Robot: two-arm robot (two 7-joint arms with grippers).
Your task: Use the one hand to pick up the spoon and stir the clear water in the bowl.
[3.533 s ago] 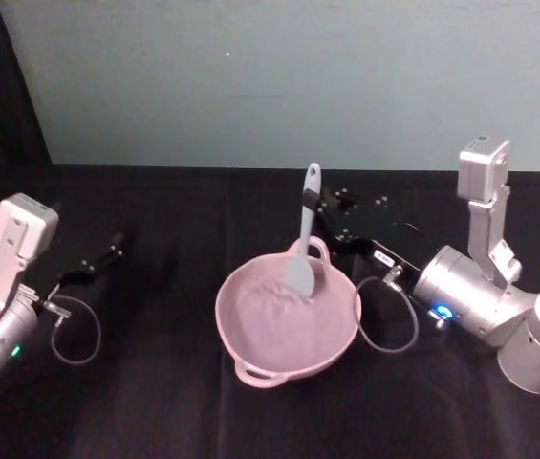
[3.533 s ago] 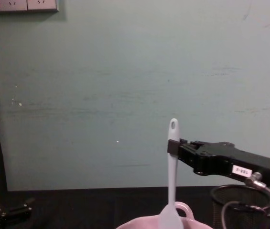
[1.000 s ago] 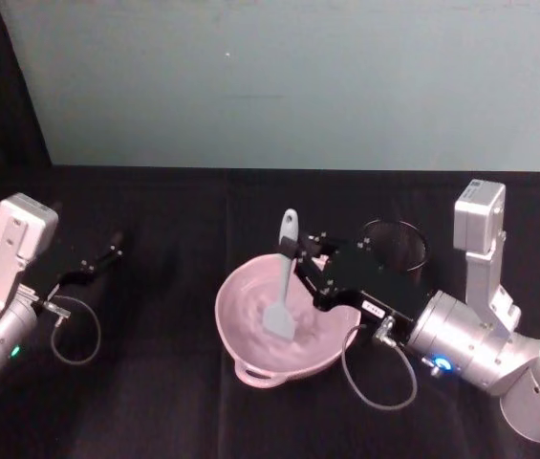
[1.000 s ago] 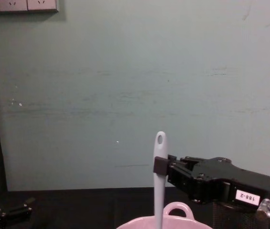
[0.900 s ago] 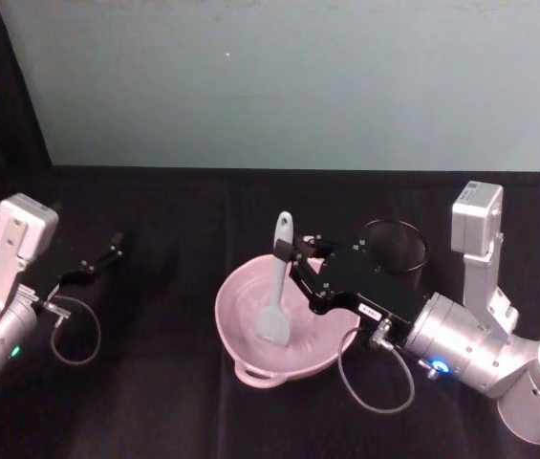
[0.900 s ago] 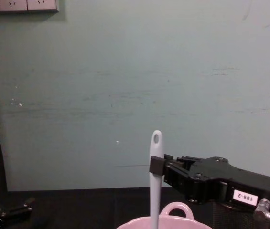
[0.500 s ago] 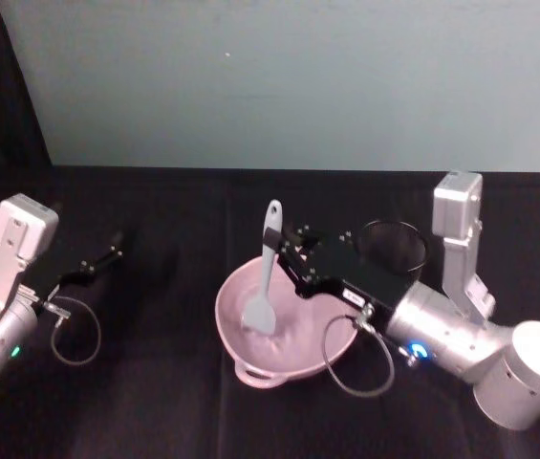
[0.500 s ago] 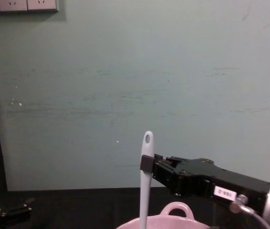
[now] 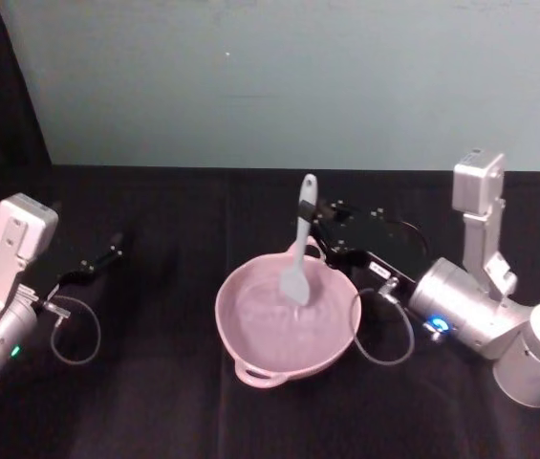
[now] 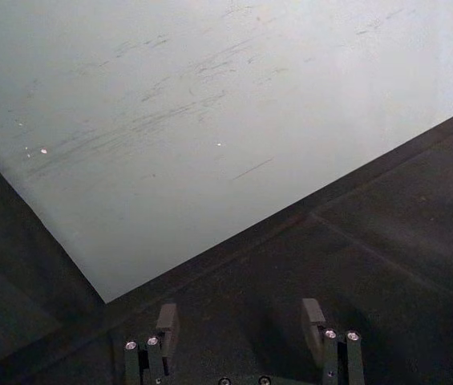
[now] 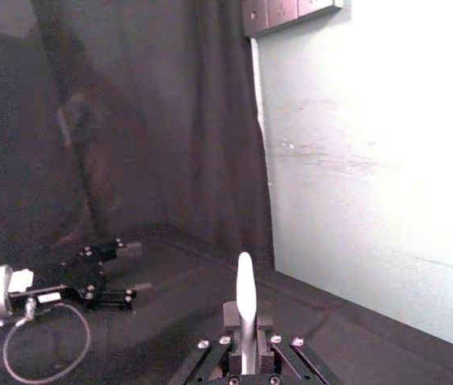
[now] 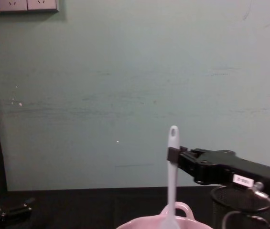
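The pale pink bowl (image 9: 223, 320) sits mid-table, its rim also low in the chest view (image 12: 146, 223). The white spoon (image 9: 300, 239) stands nearly upright, its blade dipped into the water at the bowl's far side. My right gripper (image 9: 312, 212) reaches in from the right and is shut on the spoon's upper handle, just under the hole. From the chest, the spoon (image 12: 173, 176) rises out of the bowl with that gripper (image 12: 174, 153) clamped on it. The right wrist view shows the handle (image 11: 244, 293) between the jaws. My left gripper (image 9: 107, 256) rests open at the far left.
A black wire-mesh cup (image 12: 242, 202) stands right of the bowl, under my right arm. Cables loop on the black cloth beside each arm (image 9: 76, 330). A pale green wall (image 9: 279, 76) closes the back of the table.
The right gripper has carried the spoon from the bowl's left side across to its far right side. The right arm has drawn back to the right. The left arm has not moved.
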